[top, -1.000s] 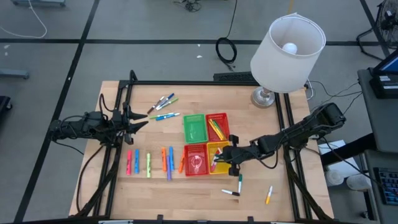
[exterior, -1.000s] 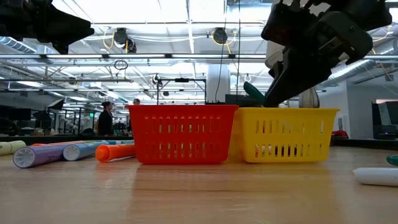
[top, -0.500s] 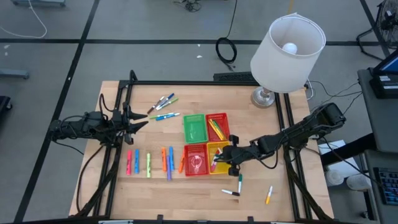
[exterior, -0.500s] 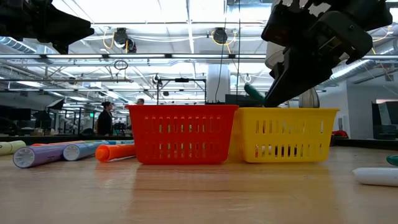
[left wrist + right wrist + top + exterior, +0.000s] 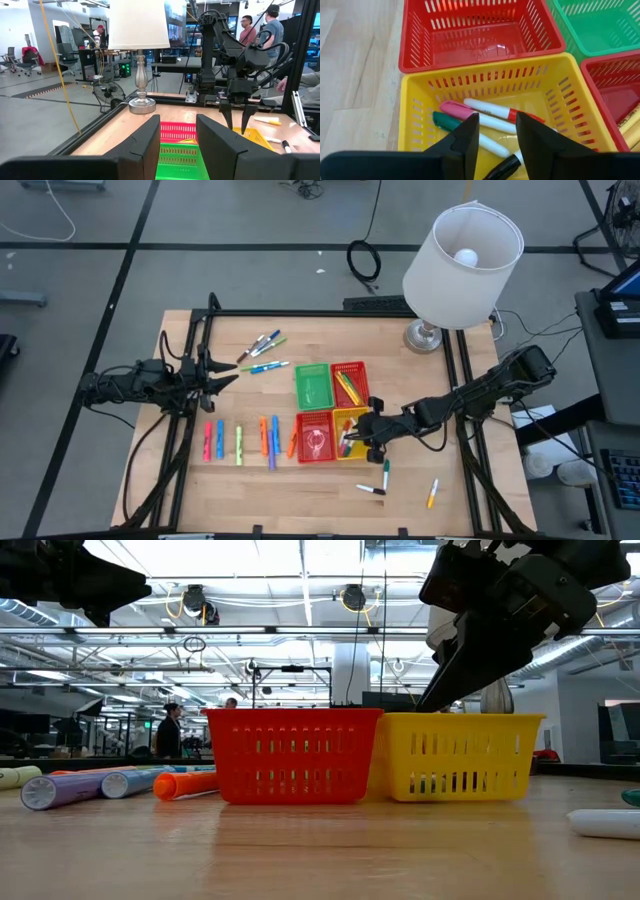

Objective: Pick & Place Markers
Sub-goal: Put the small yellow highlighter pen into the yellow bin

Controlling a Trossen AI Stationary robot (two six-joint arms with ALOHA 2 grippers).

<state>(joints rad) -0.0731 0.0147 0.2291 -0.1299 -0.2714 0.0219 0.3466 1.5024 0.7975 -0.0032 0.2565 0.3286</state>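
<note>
Several capped markers (image 5: 485, 112) lie in slatted yellow basket (image 5: 420, 107).

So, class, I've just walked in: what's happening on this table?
A two-armed robot is sorting markers into small baskets. The right gripper hangs open over the yellow basket, where a green-capped marker lies among others. The left gripper waits open at the table's left edge. More markers remain on the wood, including a row left of the baskets.

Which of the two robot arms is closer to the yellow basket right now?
The right. The right gripper hangs open directly over the yellow basket, just above the markers inside. The left gripper waits far across the table, past the green basket.
</note>
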